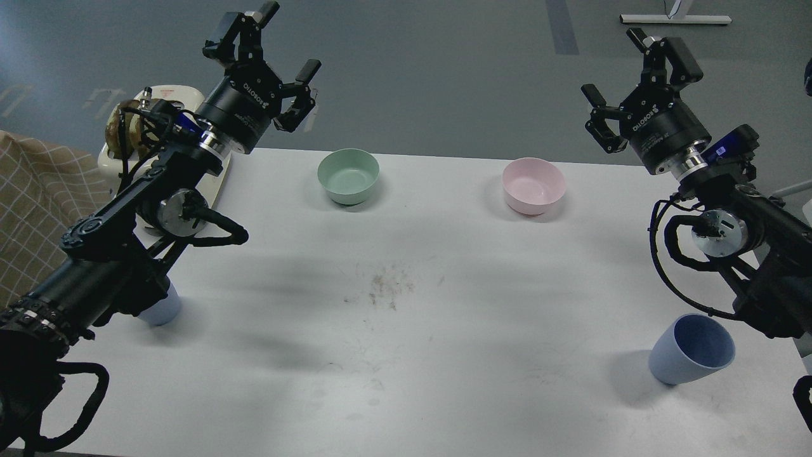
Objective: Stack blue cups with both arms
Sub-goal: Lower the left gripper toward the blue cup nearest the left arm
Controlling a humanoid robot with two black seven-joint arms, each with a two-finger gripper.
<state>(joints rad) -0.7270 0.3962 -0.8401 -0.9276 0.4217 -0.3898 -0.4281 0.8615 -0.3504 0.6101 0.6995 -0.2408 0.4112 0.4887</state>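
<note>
Head view shows us our two arms raised above the white bench [406,355], and both are far from the things we must take. Our left gripper [269,60] hangs high over the far left edge of the bench, with its fingers spread wide and nothing between them. Our right gripper [625,79] is in the same way high at the far right, also spread open and empty.

One blue cup [691,349] stands upright near the front right corner of the bench, with its mouth up and a little turned toward us. It is below and nearer to us than the right gripper, just beside the right forearm, so the right arm is clearly the closer one for it. The second blue cup [162,308] is at the front left, mostly hidden under our left arm; we see only a part of its lower wall, and we cannot tell for sure if it stands straight. The left arm is the nearer one for this cup.

The two cups are well apart, one on each side. A green bowl [348,176] and a pink bowl [533,185] stand at the back, between the grippers, and they are not part of the work.

We judge that stacking has not begun. Each gripper must come down and back toward us to reach the cup on its own side, and the long axis of the right cup is about vertical.
</note>
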